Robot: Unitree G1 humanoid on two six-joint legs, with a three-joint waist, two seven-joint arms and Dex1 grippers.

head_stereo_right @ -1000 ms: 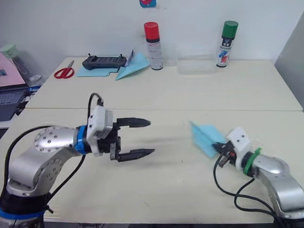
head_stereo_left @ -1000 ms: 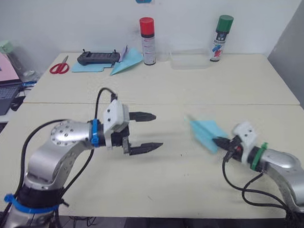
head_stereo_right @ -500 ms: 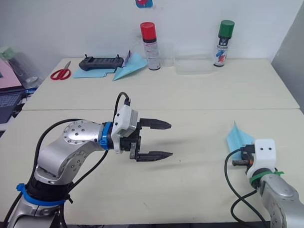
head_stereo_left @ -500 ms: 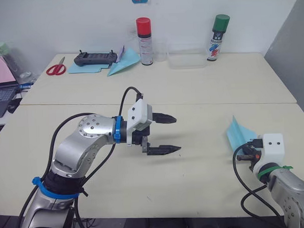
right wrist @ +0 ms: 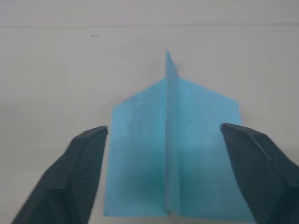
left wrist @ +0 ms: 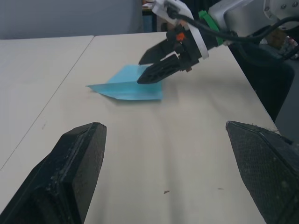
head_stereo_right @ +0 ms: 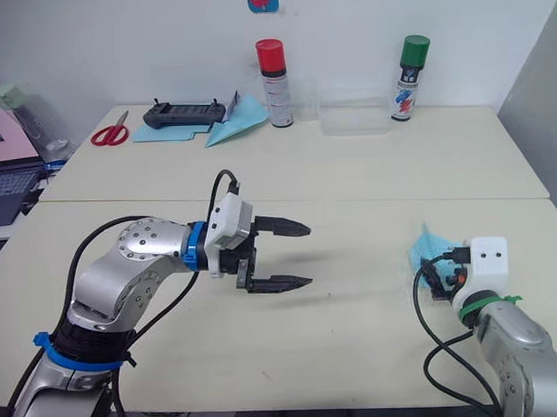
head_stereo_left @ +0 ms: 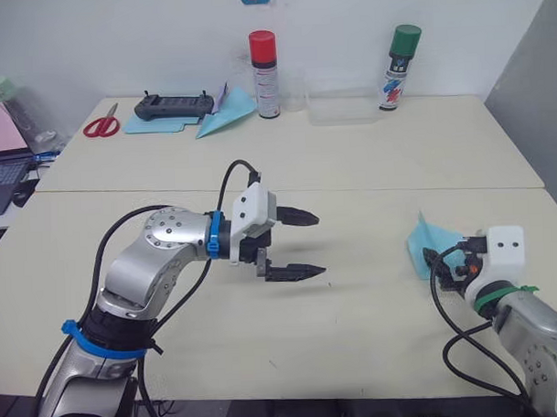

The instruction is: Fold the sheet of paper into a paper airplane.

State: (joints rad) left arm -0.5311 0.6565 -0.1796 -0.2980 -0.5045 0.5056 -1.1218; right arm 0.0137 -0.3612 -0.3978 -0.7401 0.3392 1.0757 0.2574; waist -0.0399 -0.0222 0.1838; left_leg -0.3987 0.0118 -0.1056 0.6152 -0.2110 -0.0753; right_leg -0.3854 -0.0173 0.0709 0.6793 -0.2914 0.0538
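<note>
The right gripper (left wrist: 152, 63) has drawn back toward the table's near right edge since a second ago and lowered the paper airplane (left wrist: 131, 86), which then stuck out from its fingertips above the surface and now lies flat on the table (head_stereo_left: 368, 160). The wrist view from the right arm shows the light-blue wedge spread with its center ridge standing up, nose pointing away, and the two black fingers parted on either side of it, no longer gripping. From the left wrist, those fingers look close together just above the plane's tail, so the release appears only just made. The left gripper (head_stereo_left: 293, 245) hangs above the middle of the table, well apart from the plane, its fingers spread wide and empty, seemingly kept out of the way. At the far edge stand a red-capped spray can (head_stereo_left: 264, 61) and a green-capped spray can (head_stereo_left: 398, 67), with scissors (head_stereo_left: 102, 125) beside another blue paper plane (head_stereo_left: 225, 114). The folding looks finished.
</note>
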